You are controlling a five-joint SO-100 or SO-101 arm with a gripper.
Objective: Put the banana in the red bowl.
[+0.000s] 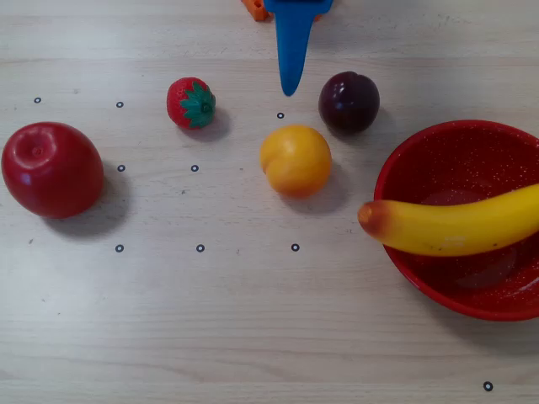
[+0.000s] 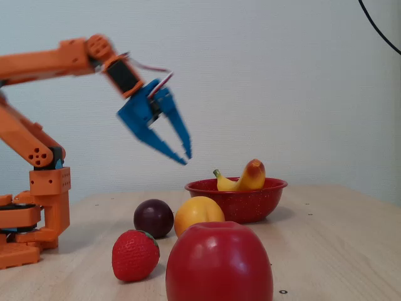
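The yellow banana [image 1: 459, 225] lies across the red speckled bowl [image 1: 438, 160] at the right of the overhead view. Its reddish-orange end sticks out over the bowl's left rim. In the fixed view the banana [image 2: 245, 178] rests in the red bowl [image 2: 250, 202], its green stem tip at the left. My blue gripper [image 2: 186, 157] hangs in the air to the left of the bowl and well above the table. Its jaws are slightly apart and hold nothing. In the overhead view only one blue fingertip [image 1: 291, 50] shows at the top edge.
On the table are a large red apple [image 1: 52, 168], a strawberry [image 1: 191, 103], an orange fruit [image 1: 296, 160] and a dark plum [image 1: 349, 102]. The orange arm base [image 2: 31, 213] stands at the left in the fixed view.
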